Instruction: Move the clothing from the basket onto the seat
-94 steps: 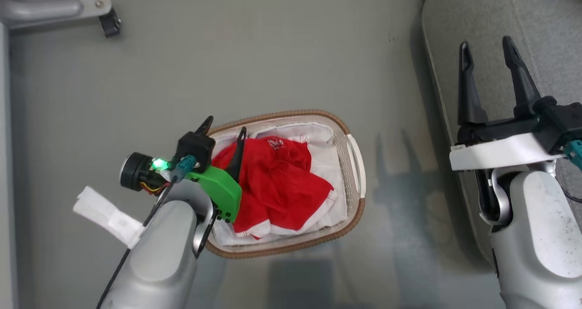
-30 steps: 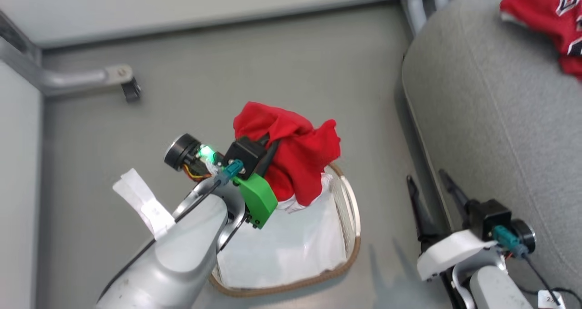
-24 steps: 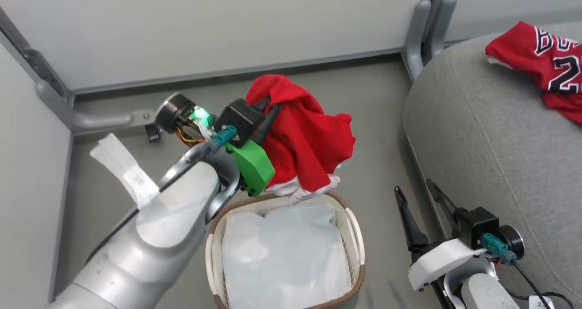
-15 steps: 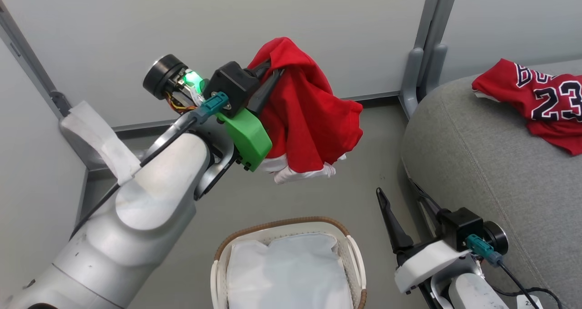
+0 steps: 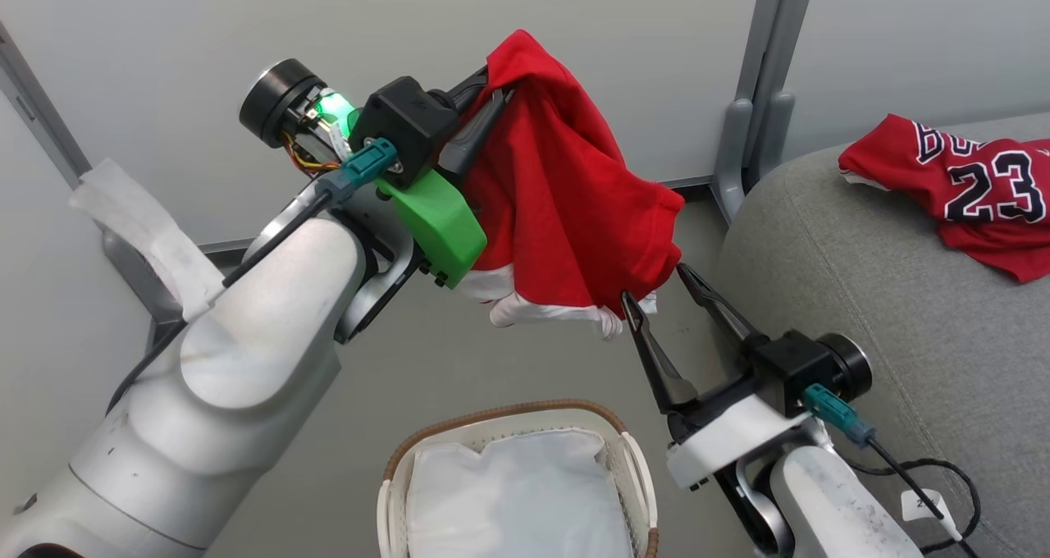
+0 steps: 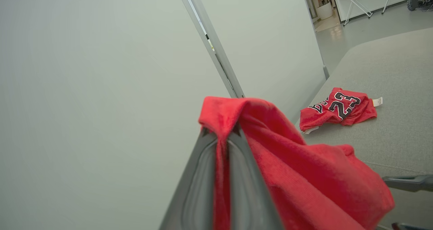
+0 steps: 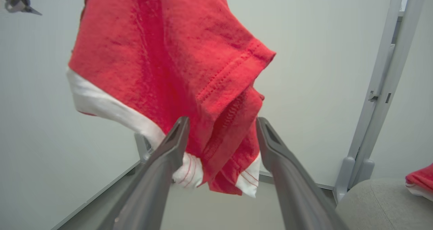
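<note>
A red garment with white trim hangs in the air above the basket, pinched at its top fold by my left gripper, which is shut on it. The left wrist view shows the cloth clamped between the left gripper's closed fingers. My right gripper stands open with the garment's lower corner hanging between its fingers. A second piece of clothing, a red jersey with "23", lies on the grey seat. The basket stands on the floor below, holding a white liner.
Pale partition walls close off the back, with a grey post at the seat's corner. A black cable trails over the seat by my right wrist. The jersey lies on the seat near the wall.
The head camera has tilted up. My left arm has lifted the red garment out of the basket and higher. My right gripper has risen so its open fingers flank the garment's lower corner.
</note>
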Robot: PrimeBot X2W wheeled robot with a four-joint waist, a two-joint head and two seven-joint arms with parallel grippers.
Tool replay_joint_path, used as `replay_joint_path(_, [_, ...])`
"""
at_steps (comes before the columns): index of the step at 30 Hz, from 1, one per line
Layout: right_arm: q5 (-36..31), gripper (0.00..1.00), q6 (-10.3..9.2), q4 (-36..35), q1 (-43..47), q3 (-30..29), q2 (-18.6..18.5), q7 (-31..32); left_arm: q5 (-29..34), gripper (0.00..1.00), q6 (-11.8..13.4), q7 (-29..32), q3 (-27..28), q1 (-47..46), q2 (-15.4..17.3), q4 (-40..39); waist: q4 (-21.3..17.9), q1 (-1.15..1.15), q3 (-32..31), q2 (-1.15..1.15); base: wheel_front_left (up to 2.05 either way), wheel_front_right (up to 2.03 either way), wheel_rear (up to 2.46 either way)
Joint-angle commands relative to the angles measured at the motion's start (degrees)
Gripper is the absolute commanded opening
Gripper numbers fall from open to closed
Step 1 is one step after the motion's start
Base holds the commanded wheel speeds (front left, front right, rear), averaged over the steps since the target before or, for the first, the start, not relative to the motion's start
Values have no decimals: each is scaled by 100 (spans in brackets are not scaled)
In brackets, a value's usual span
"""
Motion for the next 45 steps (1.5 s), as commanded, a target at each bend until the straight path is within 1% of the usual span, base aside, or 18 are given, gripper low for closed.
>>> replay_joint_path(1, [34, 100, -7, -18, -114, 30, -28, -11, -36, 0, 28, -5, 2, -22, 36, -56, 6, 1, 3, 0, 0, 0, 0])
replay_joint_path(7, [-45, 100, -6, 296, -591, 6, -26, -11, -45, 0, 60, 8, -39, 23, 40, -239, 33, 1, 38, 0, 0, 0, 0])
replay_joint_path(9, [-116, 100, -6, 553, -798, 55, -26, 3, -48, 0, 67, 6, -50, 13, 48, -283, 45, 1, 56, 0, 0, 0, 0])
replay_joint_path(12, [35, 100, -6, 918, -1051, 236, -26, 97, -45, 0, 80, -5, -75, 6, 39, -336, 66, 1, 75, 0, 0, 0, 0])
replay_joint_path(17, [393, 100, -6, 1460, -1510, 907, -229, 185, -35, 0, 75, -10, -158, -30, -6, -398, 119, 1, 107, 0, 0, 0, 0])
replay_joint_path(21, [759, 100, -6, 1623, -1877, 1552, -402, 126, -52, 0, 68, -2, -203, -58, -11, -446, 156, 1, 131, 0, 0, 0, 0])
replay_joint_path(24, [1017, 100, -7, 1694, -2118, 1874, -479, 94, -84, 0, 64, 3, -214, -25, 12, -440, 172, 1, 146, 0, 0, 0, 0])
replay_joint_path(25, [1087, 45, -6, 1710, -2199, 1965, -487, 78, -107, 0, 69, 5, -208, 0, 26, -418, 178, 1, 152, 0, 0, 0, 0])
replay_joint_path(26, [1139, 33, -6, 1725, -2242, 2021, -485, 65, -125, 0, 81, 3, -197, 24, 39, -395, 182, 1, 157, 0, 0, 0, 0])
replay_joint_path(27, [1195, 5, -6, 1742, -2294, 2087, -491, 46, -150, 0, 87, -3, -179, 55, 55, -365, 185, 1, 162, 0, 0, 0, 0])
replay_joint_path(28, [1240, 0, -7, 1753, -2334, 2118, -497, 35, -160, 0, 93, -6, -169, 87, 70, -341, 188, 1, 166, 0, 0, 0, 0])
replay_joint_path(35, [1431, 0, -7, 1761, -2472, 2305, -593, -13, -276, 0, 178, -11, -95, 274, 241, -123, 173, 1, 204, 0, 0, 0, 0])
replay_joint_path(40, [1451, 0, -6, 1634, -2504, 2213, -655, -16, -407, 0, 238, -78, 4, 387, 309, 32, 133, 1, 237, 0, 0, 0, 0])
replay_joint_path(42, [1420, 0, -6, 1511, -2497, 2122, -663, -14, -490, 14, 247, -129, 34, 459, 314, 90, 114, 1, 255, 0, 0, 0, 0])
replay_joint_path(43, [1359, 0, -6, 1374, -2461, 1981, -691, -15, -545, 49, 269, -211, 65, 538, 309, 159, 86, 1, 273, 0, 0, 0, 0])
replay_joint_path(44, [1340, 0, -6, 1325, -2437, 1909, -699, -16, -560, 100, 277, -243, 73, 582, 308, 183, 76, 1, 279, 0, 0, 0, 0])
replay_joint_path(45, [1314, 0, -7, 1276, -2412, 1849, -707, -16, -575, 100, 290, -286, 78, 632, 305, 207, 65, 1, 285, 0, 0, 0, 0])
